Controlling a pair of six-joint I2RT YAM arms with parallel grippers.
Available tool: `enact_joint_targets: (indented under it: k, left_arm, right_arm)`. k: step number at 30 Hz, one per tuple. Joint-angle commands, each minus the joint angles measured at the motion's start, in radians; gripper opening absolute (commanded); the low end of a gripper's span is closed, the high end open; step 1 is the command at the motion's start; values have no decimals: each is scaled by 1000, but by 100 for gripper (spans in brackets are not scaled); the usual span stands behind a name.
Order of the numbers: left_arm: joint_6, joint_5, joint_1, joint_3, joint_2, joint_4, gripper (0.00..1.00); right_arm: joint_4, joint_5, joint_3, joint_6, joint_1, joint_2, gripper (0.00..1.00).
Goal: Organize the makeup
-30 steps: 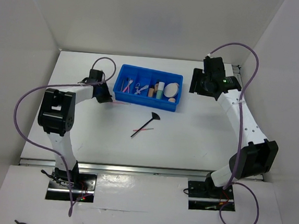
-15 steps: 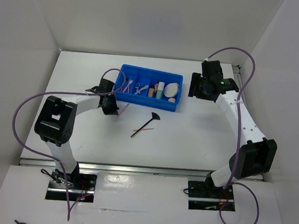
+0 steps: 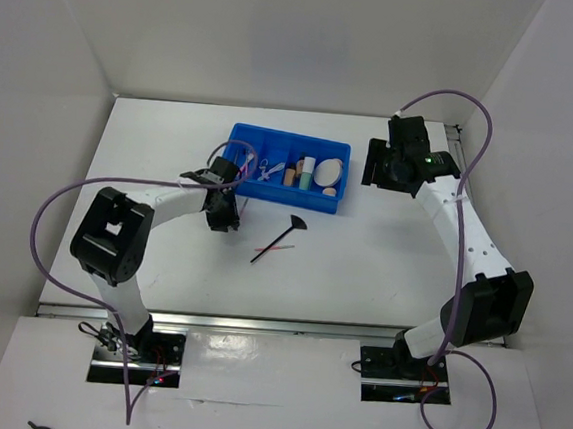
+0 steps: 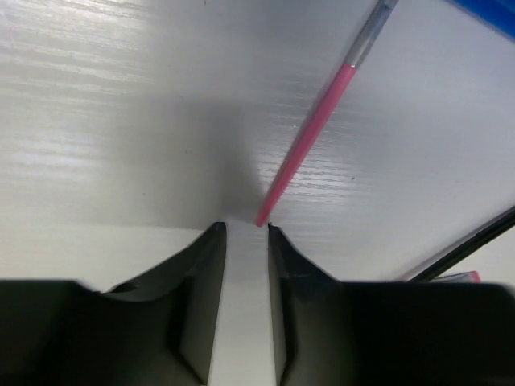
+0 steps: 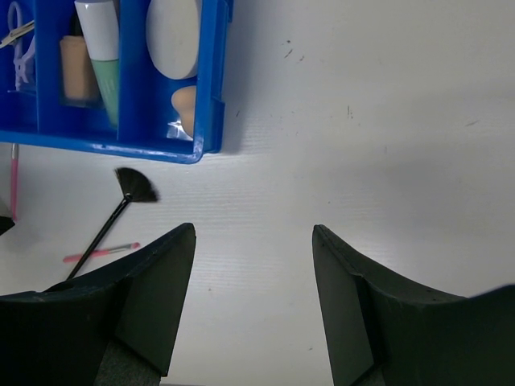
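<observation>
**A:** What carries it all?

**B:** A white counter (image 3: 361, 281). Toward its far side sits a blue tray (image 3: 292, 134), split into compartments.

**A:** And the arms?

**B:** The left gripper (image 4: 245, 229) is low over the counter, just in front of the tray's left end. Its jaws stand a little apart, with a narrow strip of bare counter showing between them. The right gripper (image 5: 253, 229) hangs above bare counter to the right of the tray, its jaws wide apart with nothing between them.

**A:** Where is the makeup?

**B:** Part of it is out and part is in the tray. A black fan brush (image 3: 280, 238) lies on the counter in front of the tray, bristles toward it and handle slanting back toward the arms. A long pink stick (image 4: 314, 133) runs from the left jaws toward the tray's front wall. Its near tip is right at the mouth of their gap, and I cannot tell whether it touches a fingertip. A shorter pink stick (image 5: 100, 252) crosses the brush handle.

**A:** And inside the tray?

**B:** The rightmost compartment holds a round cream puff (image 5: 173, 36). The next one holds a mint-green tube (image 5: 103, 48) beside a beige bottle (image 5: 76, 68). Smallest is a peach sponge (image 5: 185, 108), in the puff's compartment on the side nearer the tray's front wall.
</observation>
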Motion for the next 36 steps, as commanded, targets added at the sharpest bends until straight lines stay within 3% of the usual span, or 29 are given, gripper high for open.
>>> enact_joint_targets:
  k: [1,4,10,15,22,25,28,33,36]
  left_arm:
    - [-27,-92,-46,75,-40,-70,44]
    - [3,-149,-75,156,15,-125,55]
    - [65,-229,-85,340,151,-226,61]
    - [123,-254,-85,379,256,-237,60]
    - [123,-205,-85,315,233,-203,46]
    - [123,-196,-95,290,213,-194,19]
    - [123,-205,-109,269,190,-203,0]
    - [149,-216,-164,197,58,-212,0]
    - [192,-206,-164,247,-38,-240,0]
  right_arm:
    - [23,-6,4,10,7,-48,68]
    - [14,3,4,10,7,-57,68]
    - [17,3,13,10,7,-57,68]
    - [26,3,13,1,7,-48,68]
    - [26,12,22,1,7,-38,69]
    - [26,12,22,1,7,-29,69]
    - [35,12,13,1,7,-29,69]
    - [35,12,13,1,7,-29,69]
    - [45,3,13,1,7,-29,70]
